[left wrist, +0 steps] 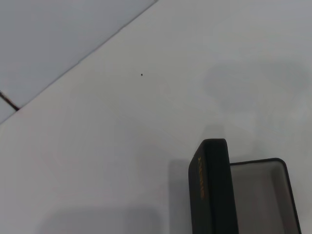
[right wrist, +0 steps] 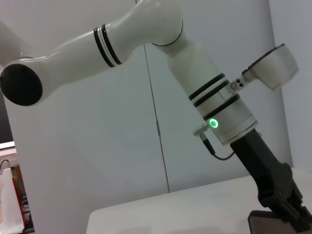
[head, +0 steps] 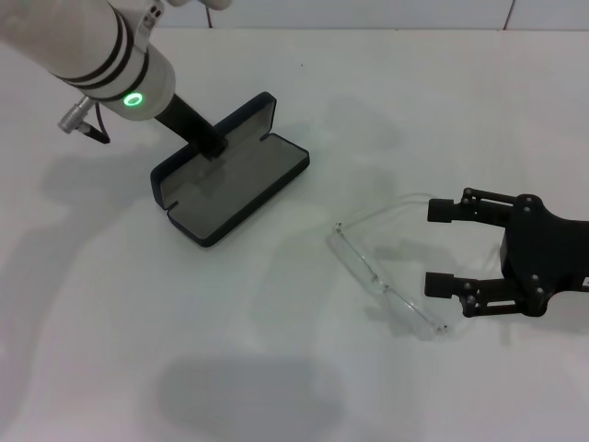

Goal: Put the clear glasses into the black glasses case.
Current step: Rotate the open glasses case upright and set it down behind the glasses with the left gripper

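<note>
progress: early; the clear glasses (head: 386, 281) not yet picked up, nothing placed in the black glasses case (head: 230, 171); grasp, carry and drop all judged left to do.
case: lying open on the white table (head: 276, 387), at about 10 o'clock from the glasses, well apart; grey lining exposed, lid raised at the far edge.
glasses: flat on the table, arms unfolded toward 3 o'clock, between case and right hand.
right hand (head: 440, 247): fingers spread wide, nothing held; set just beside the glasses at 3 o'clock, the arms not between the fingers; contact cannot be told.
left hand (head: 210, 144): down at the case lid, seemingly bracing it; finger opening cannot be told.
</note>
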Available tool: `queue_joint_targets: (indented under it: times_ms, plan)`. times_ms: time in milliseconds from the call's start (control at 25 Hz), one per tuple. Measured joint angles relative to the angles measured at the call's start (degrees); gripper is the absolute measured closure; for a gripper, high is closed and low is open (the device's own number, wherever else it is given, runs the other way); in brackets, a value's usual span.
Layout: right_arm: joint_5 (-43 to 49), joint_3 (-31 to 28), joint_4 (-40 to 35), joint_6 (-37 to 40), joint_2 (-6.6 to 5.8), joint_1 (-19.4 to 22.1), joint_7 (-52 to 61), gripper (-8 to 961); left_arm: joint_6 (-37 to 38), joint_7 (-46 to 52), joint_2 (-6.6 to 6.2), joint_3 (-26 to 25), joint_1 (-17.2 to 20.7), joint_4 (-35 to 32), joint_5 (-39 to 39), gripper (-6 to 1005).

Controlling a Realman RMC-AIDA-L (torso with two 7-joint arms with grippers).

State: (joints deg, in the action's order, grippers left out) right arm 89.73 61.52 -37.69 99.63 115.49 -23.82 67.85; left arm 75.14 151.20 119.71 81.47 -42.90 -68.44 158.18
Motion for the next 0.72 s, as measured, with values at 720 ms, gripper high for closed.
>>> queue_joint_targets:
  times_ms: [720]
  plan:
    - [-1.59, -0.51, 2.94, 1.05, 0.26, 0.5, -0.86, 100, -11.22, -30.24, 0.07, 5.23, 2.23, -2.37, -10.24, 785]
